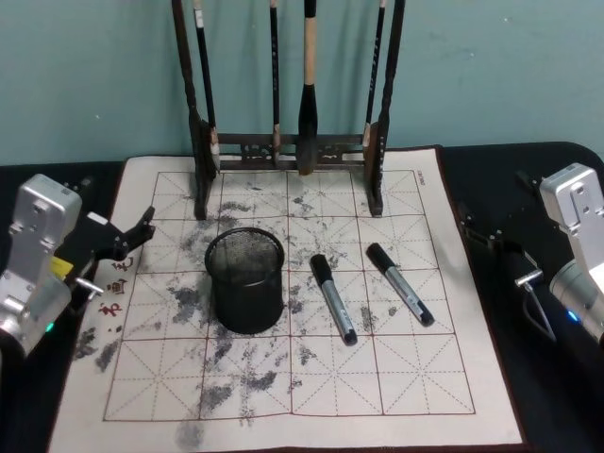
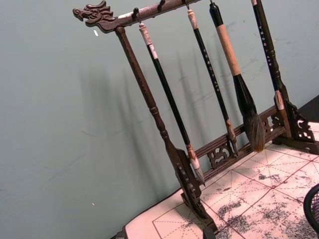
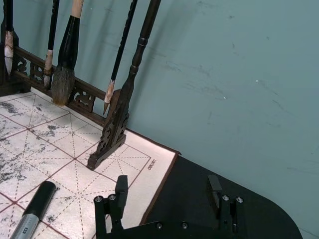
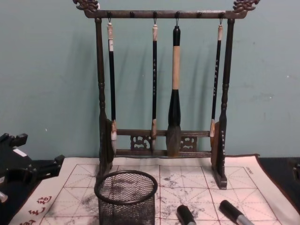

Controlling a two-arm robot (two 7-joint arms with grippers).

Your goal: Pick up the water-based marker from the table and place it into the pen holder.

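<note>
The pen holder (image 1: 245,281), a black wire-mesh cup, stands upright on the ink-stained grid mat; it is also in the chest view (image 4: 126,197). Two markers with black caps and grey barrels lie flat to its right, one close by (image 1: 333,297) and one farther right (image 1: 399,283). Their caps show low in the chest view (image 4: 185,215) (image 4: 232,210). My left gripper (image 1: 130,236) hovers open at the mat's left edge. My right gripper (image 1: 486,234) sits open off the mat's right edge, with its fingers wide apart and empty (image 3: 168,191); one marker (image 3: 35,211) lies to the left of them.
A tall dark wooden brush rack (image 1: 288,142) with several hanging brushes stands at the back of the mat (image 1: 377,377), against a teal wall. Black table surface (image 1: 557,396) flanks the mat. Red characters mark the mat's left margin.
</note>
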